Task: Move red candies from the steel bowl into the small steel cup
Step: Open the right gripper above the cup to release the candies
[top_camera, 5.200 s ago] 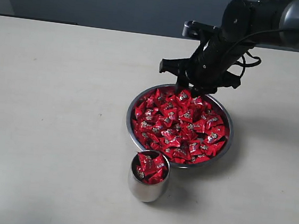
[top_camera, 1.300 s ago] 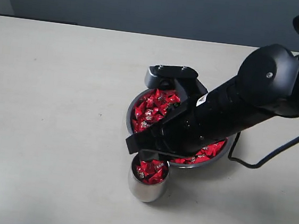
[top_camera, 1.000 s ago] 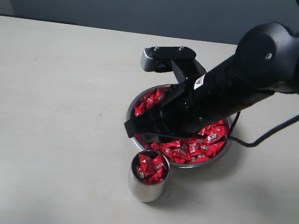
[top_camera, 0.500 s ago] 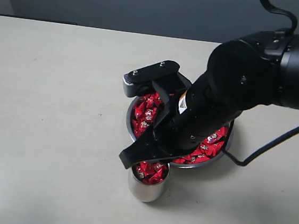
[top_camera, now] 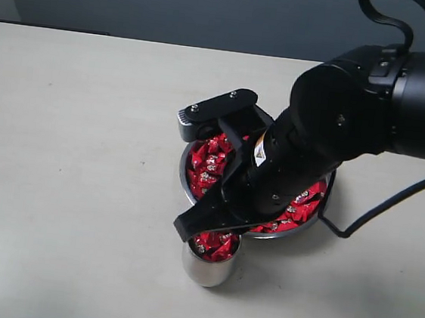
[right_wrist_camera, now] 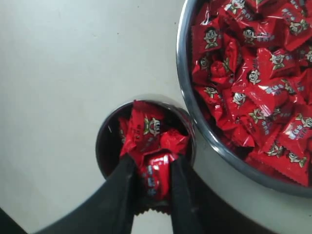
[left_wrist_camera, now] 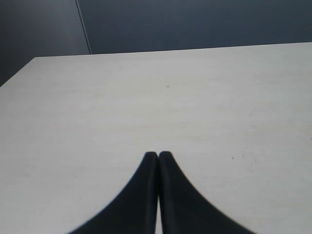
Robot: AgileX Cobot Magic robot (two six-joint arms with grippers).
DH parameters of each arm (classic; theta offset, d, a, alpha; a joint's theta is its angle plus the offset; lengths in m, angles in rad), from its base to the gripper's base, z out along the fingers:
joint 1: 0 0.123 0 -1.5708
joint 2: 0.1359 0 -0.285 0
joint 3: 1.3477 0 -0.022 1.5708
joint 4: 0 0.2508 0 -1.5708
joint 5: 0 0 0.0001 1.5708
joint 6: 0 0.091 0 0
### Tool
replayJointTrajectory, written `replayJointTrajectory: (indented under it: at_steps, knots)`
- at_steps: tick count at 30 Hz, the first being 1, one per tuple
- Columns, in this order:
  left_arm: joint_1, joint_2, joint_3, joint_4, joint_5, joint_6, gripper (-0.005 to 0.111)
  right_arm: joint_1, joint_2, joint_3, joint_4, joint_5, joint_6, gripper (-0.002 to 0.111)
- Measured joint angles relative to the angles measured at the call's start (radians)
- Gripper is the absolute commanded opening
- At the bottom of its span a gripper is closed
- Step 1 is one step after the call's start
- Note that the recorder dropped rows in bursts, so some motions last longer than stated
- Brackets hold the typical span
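The steel bowl (top_camera: 189, 193) (right_wrist_camera: 191, 104) holds many red candies (top_camera: 207, 163) (right_wrist_camera: 253, 73); my right arm covers most of it in the exterior view. The small steel cup (top_camera: 202, 269) (right_wrist_camera: 104, 138) stands just in front of the bowl with several red candies (right_wrist_camera: 148, 127) inside. My right gripper (right_wrist_camera: 154, 170) hangs right over the cup's mouth, shut on a red candy (right_wrist_camera: 156, 179) pinched between its two black fingers. My left gripper (left_wrist_camera: 158, 155) is shut with nothing in it, above bare table, out of the exterior view.
A pale tabletop (top_camera: 76, 152) spreads to the left and front of the cup. The right arm's black cable (top_camera: 390, 208) trails over the table to the right of the bowl. A dark wall (top_camera: 175, 7) runs behind the table's far edge.
My right arm has swung from over the bowl toward the cup, carrying the candy. In the last half second it has barely shifted.
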Motion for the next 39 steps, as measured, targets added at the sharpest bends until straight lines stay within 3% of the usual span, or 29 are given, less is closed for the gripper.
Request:
replayJointTrajectory:
  at_steps: [30,35,39]
  knots:
    - [0.0,0.0,0.0,0.0,0.0,0.0,0.0,0.0,0.043,0.0,0.049,-0.024,-0.084,0.0]
    - [0.0,0.0,0.0,0.0,0.0,0.0,0.0,0.0,0.043,0.0,0.049,-0.024,-0.088,0.03]
    - [0.0,0.0,0.0,0.0,0.0,0.0,0.0,0.0,0.043,0.0,0.049,-0.024,-0.088,0.036]
